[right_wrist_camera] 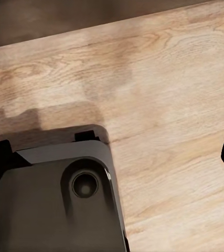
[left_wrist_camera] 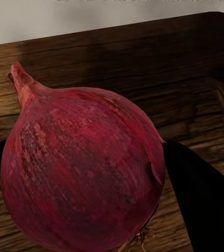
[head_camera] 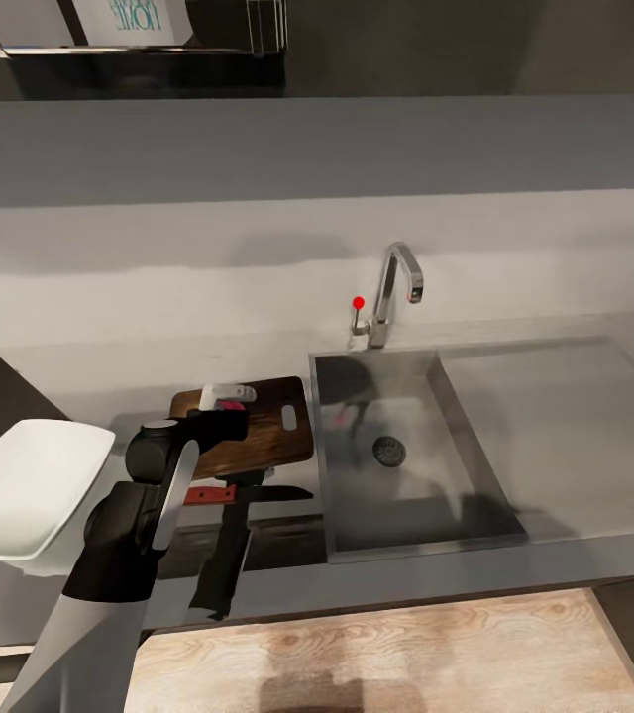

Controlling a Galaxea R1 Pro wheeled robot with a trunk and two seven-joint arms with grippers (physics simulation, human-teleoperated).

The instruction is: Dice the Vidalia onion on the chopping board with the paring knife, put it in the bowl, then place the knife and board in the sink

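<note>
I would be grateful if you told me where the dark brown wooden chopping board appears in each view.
Head view: the dark brown wooden chopping board lies on the countertop left of the sink, partly behind the left arm.
Left wrist view: it lies beneath the red onion, the shared landmark.
Right wrist view: wooden floor instead.

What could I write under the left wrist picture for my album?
A big dark-red onion sits between two black gripper fingers over a dark brown wooden chopping board.
</note>
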